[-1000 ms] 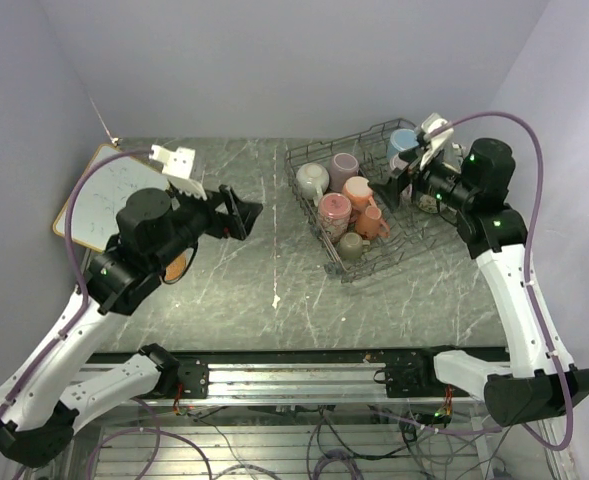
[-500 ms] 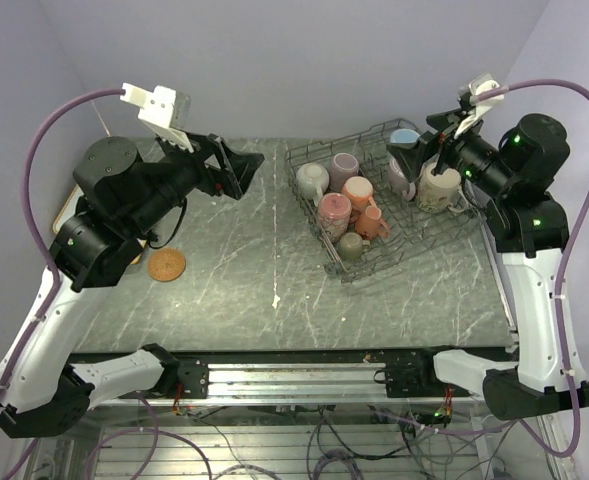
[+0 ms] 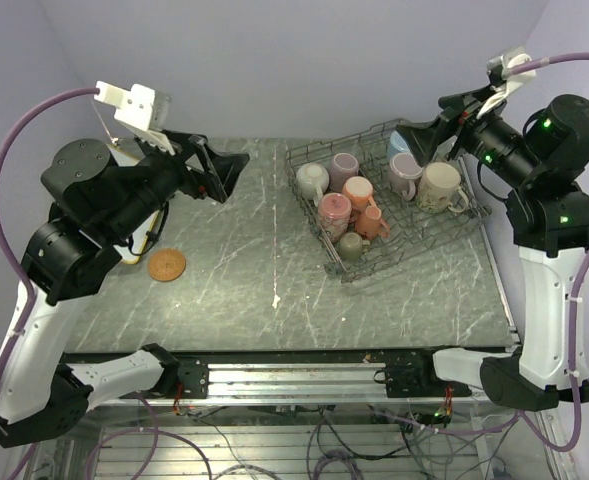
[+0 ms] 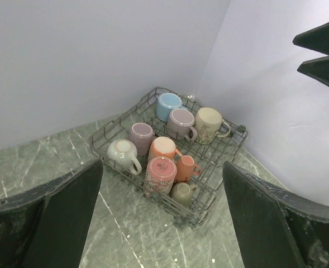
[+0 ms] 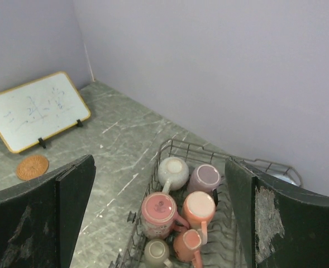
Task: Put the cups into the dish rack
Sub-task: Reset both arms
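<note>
We count nine cups (image 4: 163, 149), all of them inside the dish rack (image 3: 426, 243), which sits askew at the far right corner of the table (image 3: 244, 280), close to both walls. Six crowd the rack's left half: a whitish cup (image 3: 311, 180) and a mauve cup (image 3: 344, 166) at the back, a peach cup (image 3: 357, 189) and a pink flowered cup (image 3: 333, 210) pressed together in the middle, then a small orange cup (image 3: 372, 222) and an olive cup (image 3: 350, 245) nearest the front. Three more fill the right half: a light blue cup (image 4: 168, 104) farthest back, a second mauve cup (image 4: 181, 121) beside it, and a cream flowered cup (image 3: 439, 185) next to that. They stand mouth down. The right gripper (image 3: 424, 122) hovers above the rack's far end, fingers spread wide with nothing between them. The left gripper (image 3: 230, 173) hangs well left of the rack, equally wide apart and empty. A cork coaster (image 3: 166, 265) lies on the table's left side, and a whiteboard (image 5: 37, 110) stands propped at the far left.
</note>
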`<state>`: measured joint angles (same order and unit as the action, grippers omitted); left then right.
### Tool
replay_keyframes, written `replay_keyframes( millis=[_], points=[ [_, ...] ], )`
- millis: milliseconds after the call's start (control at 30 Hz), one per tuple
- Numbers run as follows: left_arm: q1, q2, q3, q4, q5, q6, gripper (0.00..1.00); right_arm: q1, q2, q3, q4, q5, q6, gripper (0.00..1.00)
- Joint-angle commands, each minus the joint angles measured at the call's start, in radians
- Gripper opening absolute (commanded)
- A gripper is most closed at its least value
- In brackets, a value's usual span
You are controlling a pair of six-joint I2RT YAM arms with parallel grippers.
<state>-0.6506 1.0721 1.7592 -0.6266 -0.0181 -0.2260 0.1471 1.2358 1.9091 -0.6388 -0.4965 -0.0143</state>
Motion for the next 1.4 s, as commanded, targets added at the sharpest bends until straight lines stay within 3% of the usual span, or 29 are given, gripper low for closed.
replay_keyframes(
  millis=[0, 900, 1367],
  points=[
    [0.003, -0.032, 0.034, -0.014, -0.006, 0.015, 0.98, -0.003, 0.024, 0.071, -0.038, 0.035, 0.027, 1.00],
    [0.004, -0.041, -0.037, 0.087, 0.083, -0.030, 0.98, -0.003, 0.021, 0.062, -0.064, -0.032, -0.035, 1.00],
    [0.004, -0.037, -0.038, 0.093, 0.126, -0.062, 0.98, -0.003, -0.020, 0.019, -0.031, 0.004, 0.053, 1.00]
  ],
)
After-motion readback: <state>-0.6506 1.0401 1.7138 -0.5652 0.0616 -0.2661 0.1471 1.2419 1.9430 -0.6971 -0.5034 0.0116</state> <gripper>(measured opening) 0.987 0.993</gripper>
